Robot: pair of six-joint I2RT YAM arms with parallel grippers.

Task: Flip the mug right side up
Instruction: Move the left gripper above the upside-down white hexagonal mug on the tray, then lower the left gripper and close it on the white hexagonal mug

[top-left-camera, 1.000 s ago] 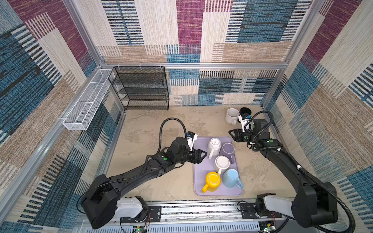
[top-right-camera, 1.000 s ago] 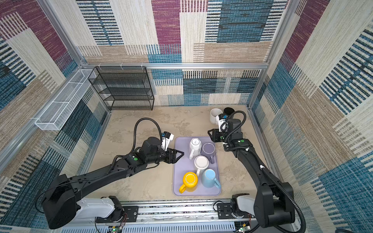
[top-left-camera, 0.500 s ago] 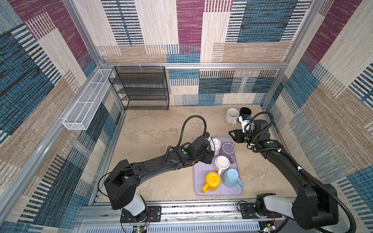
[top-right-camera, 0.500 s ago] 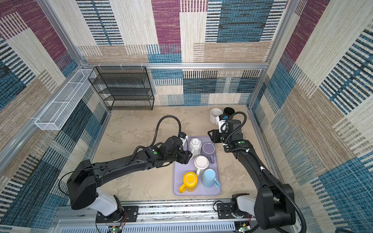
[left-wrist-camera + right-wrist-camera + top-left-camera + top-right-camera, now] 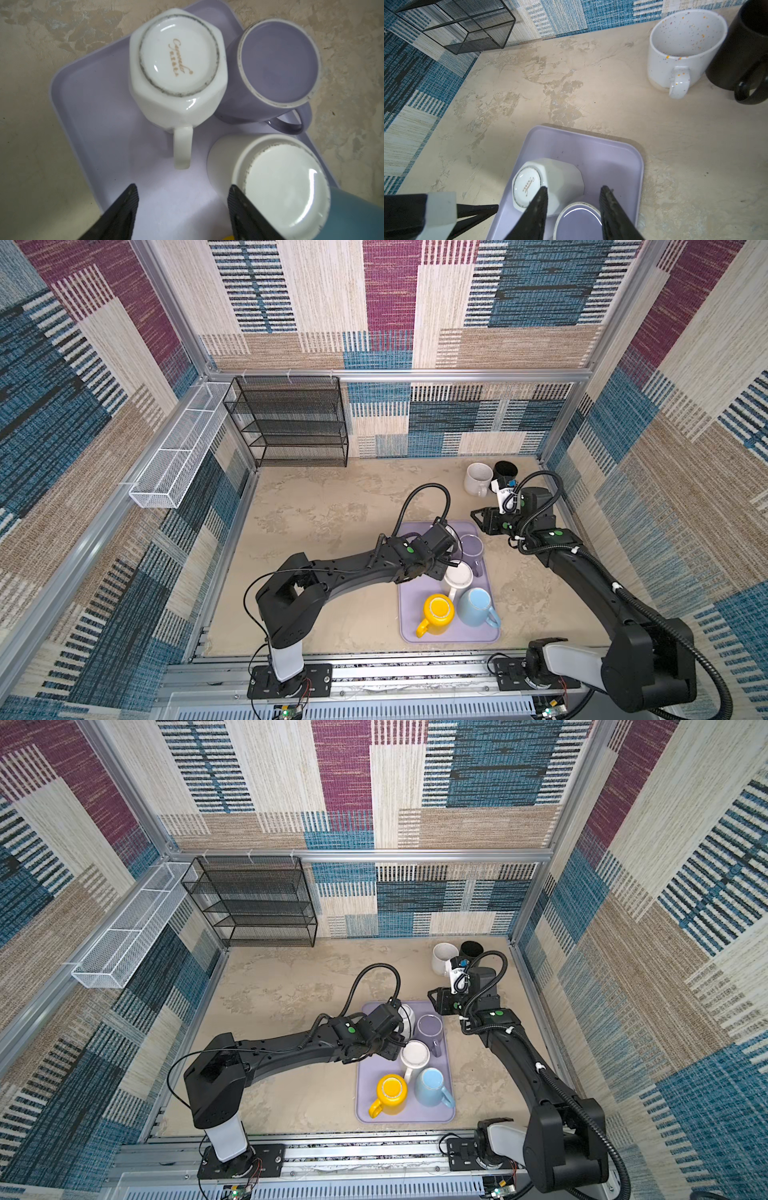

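The left gripper hangs over the lavender tray with its two black fingers spread apart and nothing between them but bare tray. Just beyond the fingertips stands the faceted white mug, bottom up, with its handle pointing back into the gap between them and stopping short of the tips. Its glazed base carries a maker's mark in gold-brown: a slanted cursive word that begins with a capital C, the rest not sharp enough to read surely. Below it runs a short row of small characters, too fine to make out. A grey worn ring runs round that base. Past one finger, close against it, a round white mug also stands base up; whether the finger touches it cannot be told. A purple mug stands inverted farther out, touching the faceted mug's side, and a blue mug shows at the frame's corner. In both top views a yellow mug stands beside the blue one on the tray's near end. The right gripper hovers over the tray's far end, its fingers parted and empty. The same gold script shows just beside one of its fingertips. Well beyond them, off the tray, a speckled mug and a black mug stand mouth up.
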